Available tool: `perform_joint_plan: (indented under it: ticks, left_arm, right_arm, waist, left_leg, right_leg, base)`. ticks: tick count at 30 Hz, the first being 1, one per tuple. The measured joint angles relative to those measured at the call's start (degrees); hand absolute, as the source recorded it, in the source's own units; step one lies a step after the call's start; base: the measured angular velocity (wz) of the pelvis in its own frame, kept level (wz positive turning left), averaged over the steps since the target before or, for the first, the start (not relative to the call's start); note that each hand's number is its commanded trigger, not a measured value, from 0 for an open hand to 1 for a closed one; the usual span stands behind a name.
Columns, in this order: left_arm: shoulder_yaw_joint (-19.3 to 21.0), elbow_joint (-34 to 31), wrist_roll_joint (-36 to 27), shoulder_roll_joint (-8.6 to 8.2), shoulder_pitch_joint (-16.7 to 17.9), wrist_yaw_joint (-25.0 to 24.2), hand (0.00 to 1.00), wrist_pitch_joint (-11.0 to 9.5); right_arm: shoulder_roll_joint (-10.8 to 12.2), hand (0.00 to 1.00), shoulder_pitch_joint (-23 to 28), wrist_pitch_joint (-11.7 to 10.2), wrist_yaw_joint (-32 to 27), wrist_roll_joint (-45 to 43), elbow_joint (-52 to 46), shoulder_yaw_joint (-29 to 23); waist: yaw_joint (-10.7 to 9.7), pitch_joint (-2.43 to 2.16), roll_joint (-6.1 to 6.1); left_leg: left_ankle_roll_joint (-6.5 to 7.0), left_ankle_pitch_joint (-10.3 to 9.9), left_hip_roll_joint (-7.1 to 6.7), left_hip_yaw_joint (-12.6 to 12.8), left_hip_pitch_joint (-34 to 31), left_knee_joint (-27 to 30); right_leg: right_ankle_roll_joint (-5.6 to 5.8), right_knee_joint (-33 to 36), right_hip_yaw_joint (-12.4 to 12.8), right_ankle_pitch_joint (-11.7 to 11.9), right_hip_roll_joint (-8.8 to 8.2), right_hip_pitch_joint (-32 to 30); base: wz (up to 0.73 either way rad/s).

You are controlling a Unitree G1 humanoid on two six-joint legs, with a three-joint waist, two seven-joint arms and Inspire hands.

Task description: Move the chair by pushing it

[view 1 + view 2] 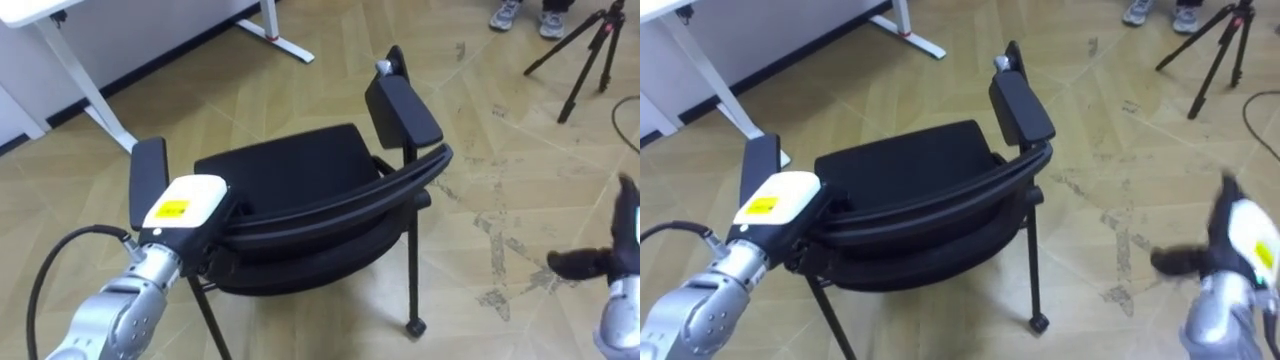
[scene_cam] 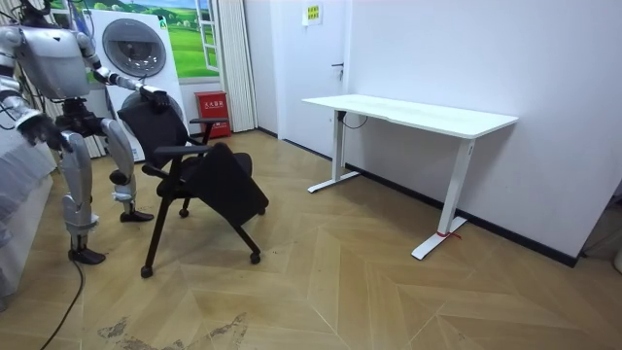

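Hands first: left hand sits right on the top edge of the black office chair's backrest, next to the left armrest. Can't tell if it's gripping or just pressing. Right hand hangs well off to the right, fingers look stretched out, holding nothing. Backrest edge runs side to side in front of the robot with the seat beyond it, so I'd guess the push goes straight ahead, left arm doing the work. Farther out, ahead-left, is a white desk, with the chair well short of it.
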Motion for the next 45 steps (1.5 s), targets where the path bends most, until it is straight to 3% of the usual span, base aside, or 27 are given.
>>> perform_joint_plan:
  ticks: [4,9,12,18,21,23,25,27,29,31,33,34,35,36,37,38,41,45]
  left_arm:
    - [0.0,-0.51,0.05,0.28,-0.21,-0.84,1.0,-0.41]
    - [-0.02,-0.9,0.03,0.67,-0.52,-1.31,1.0,-1.5]
    - [-1.17,-0.95,-1.37,2.53,-0.53,-1.05,1.0,-1.62]
    - [-1.29,-0.93,-1.61,3.08,-0.51,-0.57,1.0,-2.83]
    - [-2.44,-0.79,-2.18,4.01,-0.53,0.42,1.0,-2.74]
    - [-3.69,-0.73,-2.33,4.65,-0.58,1.62,1.0,-2.58]
    - [-4.19,-0.83,-2.34,5.44,-0.61,1.97,1.0,-2.77]
    - [-4.68,-0.96,-3.28,6.87,-0.6,2.82,1.0,-2.88]
    - [-5.19,-0.88,-4.4,8.06,-0.58,3.4,1.0,-2.84]
    - [-5.87,-0.72,-4.48,8.41,-0.57,3.8,1.0,-2.85]
    - [-6.54,-0.29,-4.57,8.63,-0.52,3.99,1.0,-2.99]
    - [-6.03,-0.5,-5.55,10.73,-0.42,3.92,1.0,-3.87]
    - [-5.35,-0.14,-6.52,11.37,-0.26,3.86,1.0,-4.31]
    - [-5.28,0.25,-6.74,11.36,-0.4,3.82,1.0,-4.3]
    - [-5.52,0.98,-7.34,11.25,-0.57,3.64,1.0,-4.3]
    - [-5.55,1.14,-7.94,11.4,-0.57,3.63,1.0,-4.41]
    - [-6.16,1.1,-7.94,11.42,-1.47,3.38,1.0,-4.57]
    - [-8.19,1.31,-7.89,11.4,-2.9,3.18,1.0,-4.37]
  right_arm:
    - [0.01,0.0,0.01,-1.35,-0.48,-9.01,-7.84,2.54]
    - [-0.07,0.0,0.06,-1.31,-0.51,-9.61,-13.85,4.91]
    - [-1.93,0.0,0.05,-1.64,-0.53,-9.46,-16.79,8.83]
    - [-3.25,0.0,0.19,-3.23,-0.23,-11.67,-22.14,12.39]
    - [-3.78,0.0,0.22,-3.83,-0.19,-12.02,-23.23,14.29]
    - [-5.03,0.0,1.06,-3.77,0.36,-11.99,-23.38,14.89]
    - [-5.47,0.0,1.94,-3.72,1.74,-12.04,-23.47,14.93]
    - [-5.73,0.0,2.77,-3.65,3.17,-13.0,-24.26,15.26]
    - [-6.05,0.0,3.41,-3.65,3.52,-14.37,-25.5,15.48]
    - [-7.13,0.0,4.11,-3.6,3.59,-14.63,-25.5,16.22]
    - [-8.55,0.0,4.54,-3.48,4.78,-14.65,-25.59,17.14]
    - [-8.23,0.0,4.76,-3.13,5.56,-14.65,-26.38,17.99]
    - [-9.52,0.0,4.44,-2.89,6.3,-14.7,-27.61,19.34]
    - [-10.08,0.0,4.35,-2.82,6.69,-14.74,-27.96,19.87]
    - [-10.84,0.0,4.39,-2.5,7.58,-14.78,-28.1,20.75]
    - [-11.08,0.0,4.44,-2.24,8.49,-14.78,-28.11,21.09]
    - [-12.31,0.0,4.34,-1.8,10.45,-14.99,-28.17,22.0]
    - [-12.41,0.0,4.59,-2.8,13.91,-15.81,-28.17,27.64]
  waist:
    - [0.7,0.07,-0.29]
    - [1.94,0.12,-0.44]
    - [2.31,0.09,-0.5]
    - [3.14,0.09,-0.51]
    - [3.27,0.1,-0.51]
    - [3.38,0.11,-0.46]
    - [4.31,0.12,-0.4]
    - [5.1,0.15,-0.44]
    - [5.51,0.25,-0.29]
    - [5.49,0.32,-0.23]
    - [5.74,1.22,0.74]
    - [6.33,0.93,-0.17]
    - [6.64,0.41,-0.31]
    - [6.33,0.5,-0.02]
    - [5.43,0.53,0.09]
    - [5.02,0.46,0.19]
    - [4.8,0.44,0.1]
    - [4.66,0.47,0.02]
  left_leg:
    - [0.0,0.0,0.0,0.01,-0.04,-0.06]
    - [0.0,0.0,0.02,0.0,0.0,-0.34]
    - [0.0,0.0,0.04,-0.02,0.6,-0.76]
    - [0.0,0.0,0.04,-0.01,1.12,-1.29]
    - [0.03,0.01,0.06,-0.04,1.3,-1.29]
    - [0.8,-0.13,0.3,-0.64,1.52,-1.27]
    - [1.52,-0.3,0.94,-1.83,1.58,-1.28]
    - [1.97,-0.5,1.29,-4.01,1.57,-1.21]
    - [3.37,-0.66,1.35,-5.48,1.5,-1.23]
    - [3.97,-0.32,1.35,-6.33,2.02,-1.48]
    - [4.5,0.18,2.1,-9.26,3.56,-2.22]
    - [4.36,0.08,2.34,-9.84,2.86,-1.16]
    - [3.33,-0.76,2.46,-8.61,1.27,0.19]
    - [3.04,-0.92,2.53,-8.15,0.92,0.52]
    - [2.86,-1.03,1.66,-7.55,0.85,0.33]
    - [2.81,-0.98,1.44,-6.16,1.4,-0.56]
    - [0.94,-0.04,1.47,-4.36,2.54,-2.45]
    - [0.78,-0.14,1.1,-3.58,2.63,-2.5]
  right_leg:
    - [-0.01,0.0,0.01,0.01,0.0,-0.12]
    - [-0.02,-0.02,-0.08,0.01,0.0,-0.15]
    - [-0.02,-0.02,-0.1,0.01,0.0,0.15]
    - [-0.19,-0.01,-0.17,0.0,0.06,0.35]
    - [-3.16,0.54,0.37,-0.7,0.37,0.55]
    - [-7.92,1.95,3.6,-2.16,1.49,-0.39]
    - [-9.16,4.22,5.14,-2.24,2.59,-1.88]
    - [-9.21,4.62,6.25,-2.18,3.52,-2.09]
    - [-9.01,4.46,6.22,-2.06,3.82,-1.34]
    - [-8.72,6.07,5.81,-2.01,3.83,-1.38]
    - [-7.66,13.0,6.08,-3.05,4.78,-5.33]
    - [-8.37,8.13,10.48,-2.88,9.25,-6.91]
    - [-8.26,6.86,8.11,-2.29,9.68,-6.5]
    - [-8.31,6.44,7.34,-2.25,9.53,-6.11]
    - [-8.3,6.44,6.26,-2.25,9.11,-5.67]
    - [-8.3,6.3,6.08,-2.25,9.05,-5.35]
    - [-7.73,4.59,5.79,-1.86,9.16,-4.52]
    - [-6.94,2.15,5.66,-0.68,8.77,-2.92]
  base:
    - [0.0]
    - [0.0]
    - [0.0]
    - [0.0]
    - [0.09]
    - [0.1]
    - [-0.13]
    - [-0.14]
    - [0.05]
    - [0.09]
    - [-0.18]
    - [-0.21]
    - [-0.04]
    - [0.31]
    - [0.38]
    - [0.33]
    - [0.11]
    - [0.07]
